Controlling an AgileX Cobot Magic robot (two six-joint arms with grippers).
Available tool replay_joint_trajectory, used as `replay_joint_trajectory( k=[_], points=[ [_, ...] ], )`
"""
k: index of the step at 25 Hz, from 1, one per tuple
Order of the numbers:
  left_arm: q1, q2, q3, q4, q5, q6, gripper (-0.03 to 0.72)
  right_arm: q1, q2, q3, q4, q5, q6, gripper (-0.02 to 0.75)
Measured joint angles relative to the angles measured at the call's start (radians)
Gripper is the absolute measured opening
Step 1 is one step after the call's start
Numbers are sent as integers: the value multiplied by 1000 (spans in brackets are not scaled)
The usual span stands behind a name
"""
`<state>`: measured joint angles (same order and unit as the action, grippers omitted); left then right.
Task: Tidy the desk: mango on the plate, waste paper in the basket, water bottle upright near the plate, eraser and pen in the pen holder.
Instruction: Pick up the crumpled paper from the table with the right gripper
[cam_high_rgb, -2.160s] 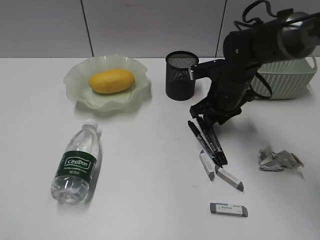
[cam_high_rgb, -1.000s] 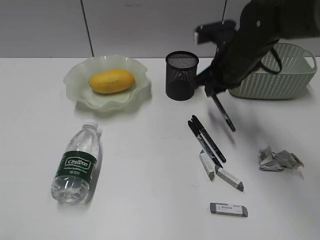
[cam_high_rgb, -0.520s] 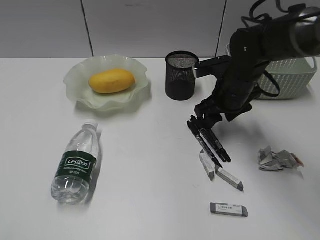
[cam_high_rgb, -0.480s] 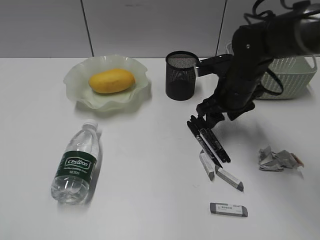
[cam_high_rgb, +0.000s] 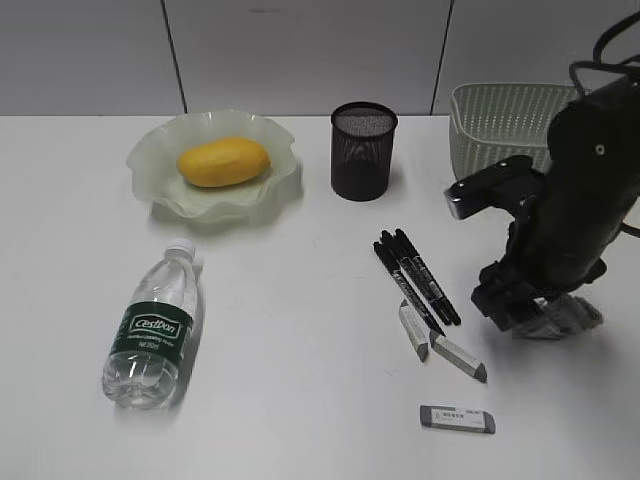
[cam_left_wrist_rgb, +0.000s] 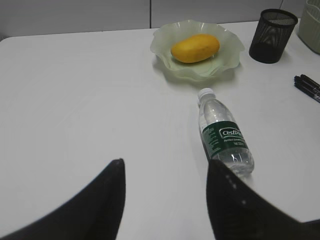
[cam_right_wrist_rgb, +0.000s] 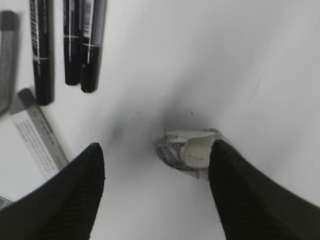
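On the white desk (cam_high_rgb: 300, 330), the exterior view shows the right gripper (cam_high_rgb: 520, 312) lowered over the waste paper (cam_high_rgb: 568, 318). Left wrist view: left gripper (cam_left_wrist_rgb: 162, 187) open, empty. Right wrist view: jaws spread, paper (cam_right_wrist_rgb: 187, 151) between them, ungripped.

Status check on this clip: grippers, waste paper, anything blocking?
Right gripper open, jaws straddling the waste paper on the desk. Left gripper open, empty. Nothing blocking.
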<state>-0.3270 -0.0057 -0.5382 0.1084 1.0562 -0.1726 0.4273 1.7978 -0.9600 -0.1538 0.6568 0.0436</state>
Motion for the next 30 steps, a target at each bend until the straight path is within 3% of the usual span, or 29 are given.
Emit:
replay_joint_trajectory(
  k=[8, 15, 17, 19, 21, 23, 26, 30],
  points=[
    [0, 0, 0, 0, 0, 0, 375, 0, 5, 29, -137, -51, 98, 517],
    [0, 0, 0, 0, 0, 0, 372, 0, 119, 28, -201, -83, 151, 454],
    [0, 0, 0, 0, 0, 0, 372, 0, 128, 22, -218, -92, 171, 361],
    [0, 0, 0, 0, 0, 0, 365, 0, 126, 23, -219, -96, 183, 151],
    [0, 0, 0, 0, 0, 0, 361, 0, 103, 27, -215, -106, 187, 54],
    [0, 0, 0, 0, 0, 0, 360, -1, 41, 30, -213, -121, 195, 14],
    [0, 0, 0, 0, 0, 0, 360, -24, -79, 18, -218, -220, 218, 13],
    [0, 0, 0, 0, 0, 0, 349, -155, -112, -89, -232, -468, 282, 13]
  ],
)
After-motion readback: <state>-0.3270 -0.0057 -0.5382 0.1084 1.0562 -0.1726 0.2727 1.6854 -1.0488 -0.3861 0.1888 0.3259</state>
